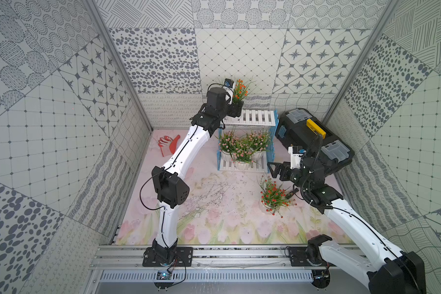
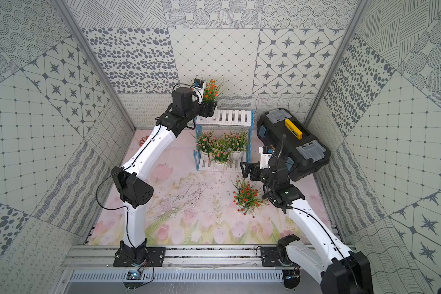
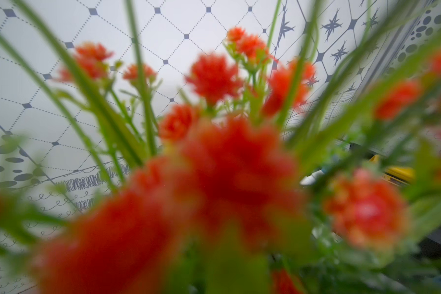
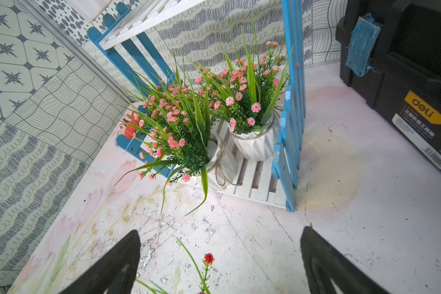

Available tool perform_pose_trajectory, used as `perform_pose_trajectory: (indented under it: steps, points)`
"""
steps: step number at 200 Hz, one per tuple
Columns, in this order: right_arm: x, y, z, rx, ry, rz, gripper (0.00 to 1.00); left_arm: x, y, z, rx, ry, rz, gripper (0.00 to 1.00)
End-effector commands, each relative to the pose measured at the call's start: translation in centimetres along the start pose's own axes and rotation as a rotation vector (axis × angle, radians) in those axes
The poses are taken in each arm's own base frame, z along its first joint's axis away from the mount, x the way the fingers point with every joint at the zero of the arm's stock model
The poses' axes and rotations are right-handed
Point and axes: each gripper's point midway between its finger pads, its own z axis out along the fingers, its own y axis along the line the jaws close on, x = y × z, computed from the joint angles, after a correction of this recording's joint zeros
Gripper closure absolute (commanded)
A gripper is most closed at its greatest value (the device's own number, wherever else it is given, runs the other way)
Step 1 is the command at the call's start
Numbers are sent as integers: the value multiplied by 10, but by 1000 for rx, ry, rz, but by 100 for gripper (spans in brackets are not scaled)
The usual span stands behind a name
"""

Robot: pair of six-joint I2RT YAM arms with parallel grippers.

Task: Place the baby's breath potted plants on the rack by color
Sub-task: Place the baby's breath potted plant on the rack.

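Rack [image 1: 255, 117], lower tier: pink plants [image 1: 229, 143]

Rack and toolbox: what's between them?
Nothing; just bare mat between the rack and the toolbox, clearest in the right wrist view.

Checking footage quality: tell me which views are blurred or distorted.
Left wrist view: the orange-red plant sits too close, badly out of focus, wall behind sharper. Right wrist view: pink plants sharp. Both top views: evenly lit, no harsh shadows.
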Motion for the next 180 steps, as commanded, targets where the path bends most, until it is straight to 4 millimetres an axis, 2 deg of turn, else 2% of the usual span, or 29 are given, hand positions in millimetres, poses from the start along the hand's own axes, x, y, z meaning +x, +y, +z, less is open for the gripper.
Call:
perform_pose_trajectory:
  steps: [1,69,132,180]
  points:
    - [-7,4,2,-26,-36,-13,2,-34,0,3,40,-112,37,31]
    - [2,1,7,-27,-12,-6,2,-17,10,24,56,-70,31,31]
    - [11,-2,10,-25,2,5,2,-1,15,33,49,-34,32,28]
    - [17,-3,10,-27,14,7,2,-2,13,32,60,-31,49,5]
